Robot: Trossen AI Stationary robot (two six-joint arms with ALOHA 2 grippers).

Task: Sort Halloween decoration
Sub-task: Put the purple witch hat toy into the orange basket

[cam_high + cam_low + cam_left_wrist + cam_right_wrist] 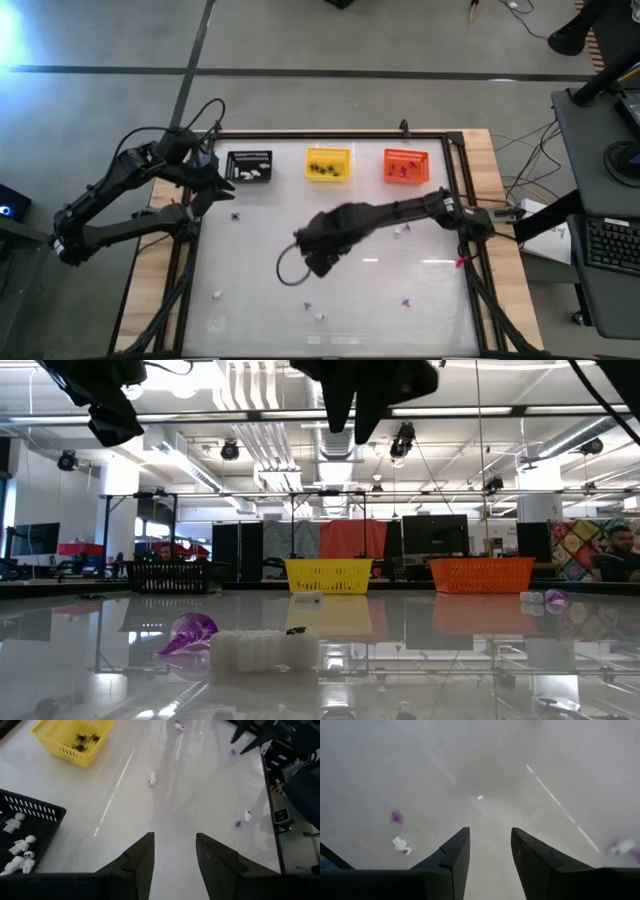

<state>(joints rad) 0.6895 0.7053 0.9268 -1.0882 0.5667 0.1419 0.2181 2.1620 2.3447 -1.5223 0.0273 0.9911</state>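
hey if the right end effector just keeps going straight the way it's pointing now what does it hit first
Probably just the bare white table top. The right end effector is open and empty, and nothing lies in line between its fingers. A purple bit and a white bit sit off to one side. Depth is hard to judge.

Open-plan lab: exposed ceiling ducts (300, 430), monitors (435, 532).

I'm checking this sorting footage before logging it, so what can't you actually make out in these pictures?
- Orange basket contents: high view, too small to tell kinds; low view, hidden by its wall.
- Black basket: left wrist view, cut off by the picture's edge; only some white figures show.
- White and purple bits: right wrist view, blurred, shapes unclear.
- Right gripper: low view, cut off at the top.
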